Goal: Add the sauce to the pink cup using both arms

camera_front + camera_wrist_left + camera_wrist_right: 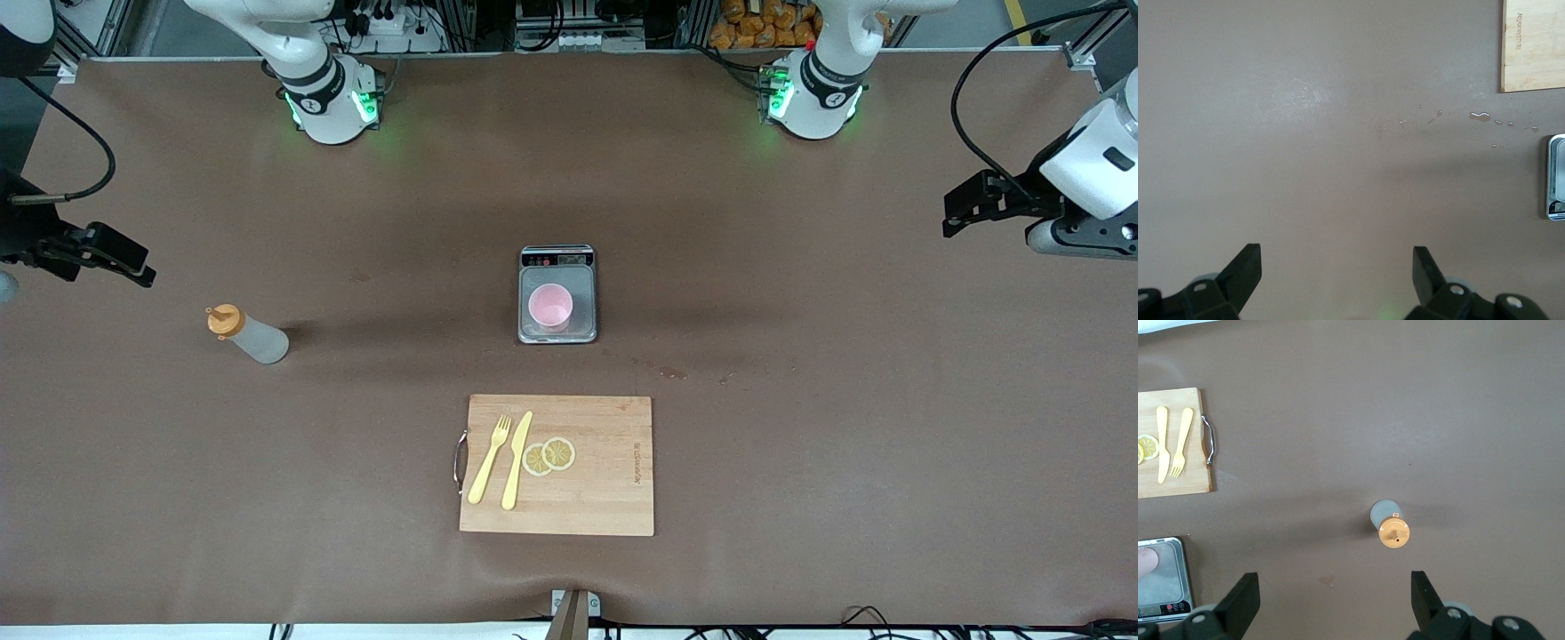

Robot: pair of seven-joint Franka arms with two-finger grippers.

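Two arms waited at the table's ends. Front view: pink cup (551, 307) stood on a scale (557, 329) mid-table; sauce (248, 335), whitish-grey with orange cap, stood upright toward the right arm's end. A board (569, 507), nearer the camera than the scale, carried fork (491, 459), knife (516, 460) and lemon slices (549, 455). Left wrist view showed droplets (1480, 117) between board and scale; left gripper (1337, 267) spread over bare table. Right wrist view: right gripper (1335, 590) spread, hovering near the sauce.
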